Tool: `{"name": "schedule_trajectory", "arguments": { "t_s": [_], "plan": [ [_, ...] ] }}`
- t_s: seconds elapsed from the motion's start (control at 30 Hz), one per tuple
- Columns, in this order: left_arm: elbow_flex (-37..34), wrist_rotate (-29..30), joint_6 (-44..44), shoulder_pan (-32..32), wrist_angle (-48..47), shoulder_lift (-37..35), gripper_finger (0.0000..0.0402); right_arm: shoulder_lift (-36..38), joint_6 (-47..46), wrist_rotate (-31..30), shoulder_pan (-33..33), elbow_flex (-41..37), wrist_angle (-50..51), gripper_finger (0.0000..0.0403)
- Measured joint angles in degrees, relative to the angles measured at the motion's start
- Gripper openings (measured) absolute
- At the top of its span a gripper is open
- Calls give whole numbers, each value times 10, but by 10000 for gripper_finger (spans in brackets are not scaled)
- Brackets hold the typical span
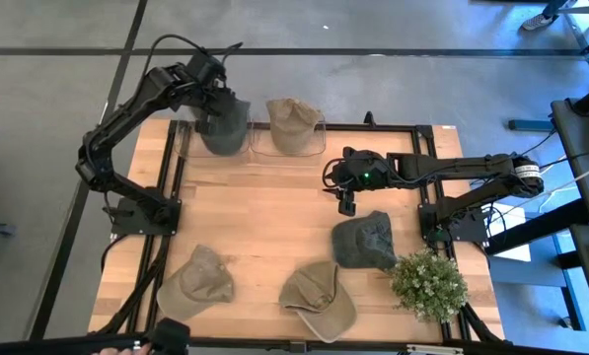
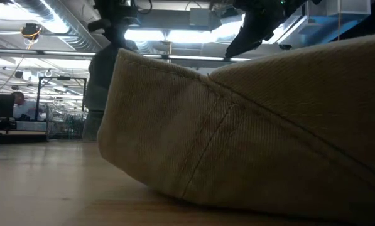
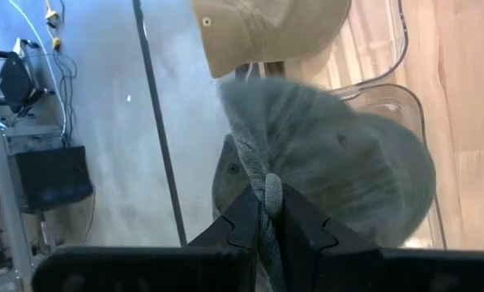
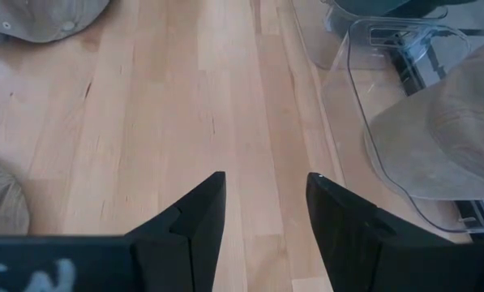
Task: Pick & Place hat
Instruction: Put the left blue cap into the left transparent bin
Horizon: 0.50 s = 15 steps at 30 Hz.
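The left gripper (image 3: 266, 212) is clamped tight on the edge of a grey hat (image 1: 224, 123), fabric pinched between the two fingers, and it hangs that hat right over a clear bin (image 3: 404, 113) at the far edge of the table (image 1: 274, 207). My read: it grips the rim so the hat can drop into the bin. Just beside the grey hat, a tan hat (image 1: 294, 123) already sits in a second clear bin (image 1: 287, 141), so this looks like the placing step for hat number two.

The right gripper (image 4: 264, 212) hovers over bare wood toward the middle of the table, fingers apart and holding nothing, probably keeping clear of the left arm.

Well away from the grey hat, along the near half of the table, three more wait: a dark hat (image 1: 365, 241) by a potted plant (image 1: 428, 284), and two khaki hats (image 1: 197, 281) (image 1: 319, 299).

Hard to tell: whether the grey hat is resting in its bin or just above it. The low view is partly blocked by a khaki hat (image 2: 250, 125) close to the lens and doesn't settle it.
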<state>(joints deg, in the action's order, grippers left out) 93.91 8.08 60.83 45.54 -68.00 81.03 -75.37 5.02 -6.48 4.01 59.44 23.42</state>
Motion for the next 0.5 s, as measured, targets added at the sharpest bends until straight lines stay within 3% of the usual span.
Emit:
{"name": "schedule_trajectory", "arguments": {
  "t_s": [0.5],
  "plan": [
    [0, -4, -17, 0, 1, 15, 22, 0, -3, 0, 0, 0, 6, 174]
  ]
}}
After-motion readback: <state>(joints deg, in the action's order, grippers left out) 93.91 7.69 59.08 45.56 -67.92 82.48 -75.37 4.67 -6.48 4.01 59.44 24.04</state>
